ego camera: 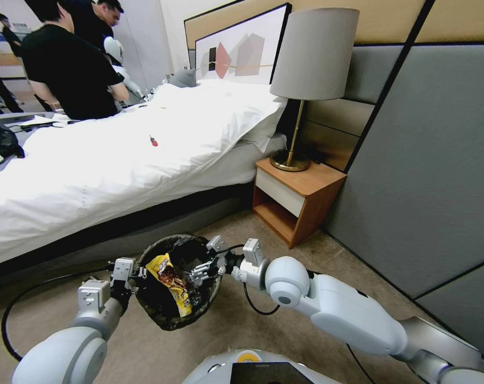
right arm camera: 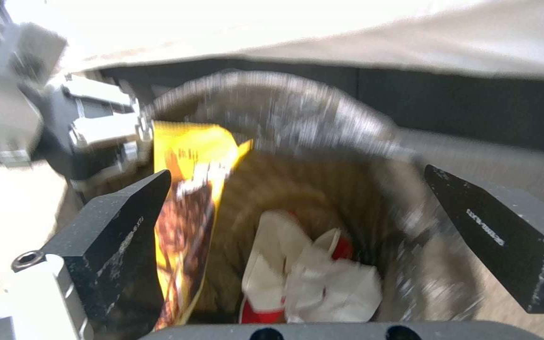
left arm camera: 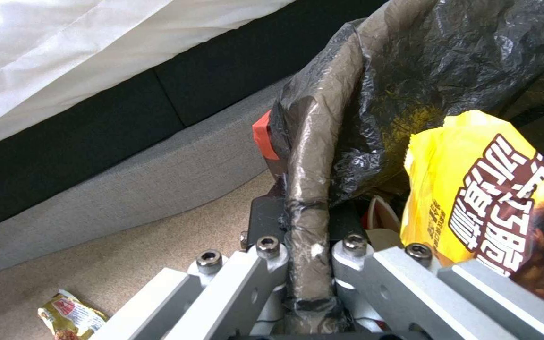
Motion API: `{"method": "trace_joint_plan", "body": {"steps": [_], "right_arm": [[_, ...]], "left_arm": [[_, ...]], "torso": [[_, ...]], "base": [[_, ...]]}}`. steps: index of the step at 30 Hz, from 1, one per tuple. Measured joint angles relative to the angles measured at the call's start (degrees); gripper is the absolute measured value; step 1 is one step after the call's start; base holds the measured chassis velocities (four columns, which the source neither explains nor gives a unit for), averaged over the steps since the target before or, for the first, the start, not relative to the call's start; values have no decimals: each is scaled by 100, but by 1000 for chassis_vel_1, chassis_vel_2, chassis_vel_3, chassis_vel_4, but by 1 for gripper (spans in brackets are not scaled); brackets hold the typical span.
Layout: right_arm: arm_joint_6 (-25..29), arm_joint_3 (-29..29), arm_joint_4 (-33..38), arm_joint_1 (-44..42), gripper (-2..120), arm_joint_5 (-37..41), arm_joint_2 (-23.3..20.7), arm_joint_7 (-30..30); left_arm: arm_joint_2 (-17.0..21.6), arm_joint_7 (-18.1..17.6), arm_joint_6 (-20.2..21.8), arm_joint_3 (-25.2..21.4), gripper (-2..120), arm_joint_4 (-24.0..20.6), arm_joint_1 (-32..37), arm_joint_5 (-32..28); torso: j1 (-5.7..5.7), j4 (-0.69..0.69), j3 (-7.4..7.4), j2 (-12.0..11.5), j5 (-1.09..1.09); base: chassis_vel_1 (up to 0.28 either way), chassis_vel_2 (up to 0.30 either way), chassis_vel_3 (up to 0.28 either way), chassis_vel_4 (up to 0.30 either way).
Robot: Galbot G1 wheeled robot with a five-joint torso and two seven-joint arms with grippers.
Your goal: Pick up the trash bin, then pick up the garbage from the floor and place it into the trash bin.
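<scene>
Right end effector (ego camera: 202,271) hangs wide open over the trash bin (ego camera: 162,314), which the left end effector (ego camera: 138,274) pinches by its rim beside the bed (ego camera: 119,160); yellow snack wrapper (ego camera: 172,280) looks dropped in, so probably fetching the floor wrapper (left arm camera: 71,316) next.

The right wrist view is motion-blurred, so the red-and-white litter (right arm camera: 303,278) deep in the trash bin (right arm camera: 272,94) cannot be identified. The bin's brownish wall shows dimly through its black bag (left arm camera: 473,61); the yellow wrapper (left arm camera: 486,189) is cut off by the picture's edge

Crinkled glossy black plastic bag (left arm camera: 448,61); glossy yellow wrapper (left arm camera: 492,198).
</scene>
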Motion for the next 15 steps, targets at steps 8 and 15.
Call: {"method": "trace_joint_plan", "body": {"steps": [8,15], "right_arm": [[841,608,287,-272,100,-348,-262,-211],[1406,1599,409,-1337,100,-1287,-433,-134]], "left_arm": [[-41,0,-3,1,1,0,6,12],[-61,-1,-9,-6,1,0,59,24]], "torso": [[0,0,0,0,0],[0,0,0,0,1]], "base": [[0,0,0,0],[0,0,0,0]]}}
